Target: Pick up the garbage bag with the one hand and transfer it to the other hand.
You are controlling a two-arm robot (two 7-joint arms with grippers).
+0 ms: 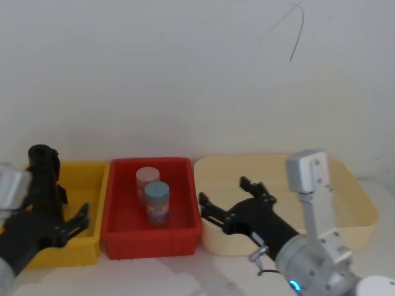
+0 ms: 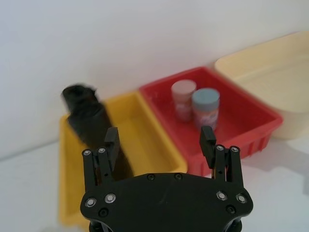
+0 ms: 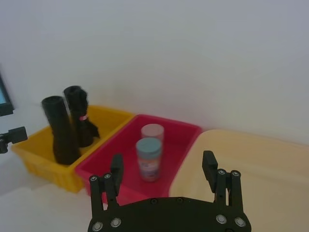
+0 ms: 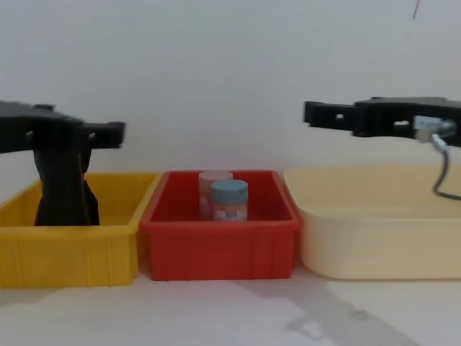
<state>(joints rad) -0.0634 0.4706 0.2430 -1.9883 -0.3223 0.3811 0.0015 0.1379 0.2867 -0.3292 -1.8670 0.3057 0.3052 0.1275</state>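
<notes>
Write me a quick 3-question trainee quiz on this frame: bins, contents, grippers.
1. What stands beside the garbage bag roll in the yellow bin?
2. True or false: the left gripper and the right gripper are both open, holding nothing.
3. The two jars sit in: A yellow bin, B red bin, C cream tub.

Key: 1, a black flared bundle with a red mark; 2, true; 3, B.
</notes>
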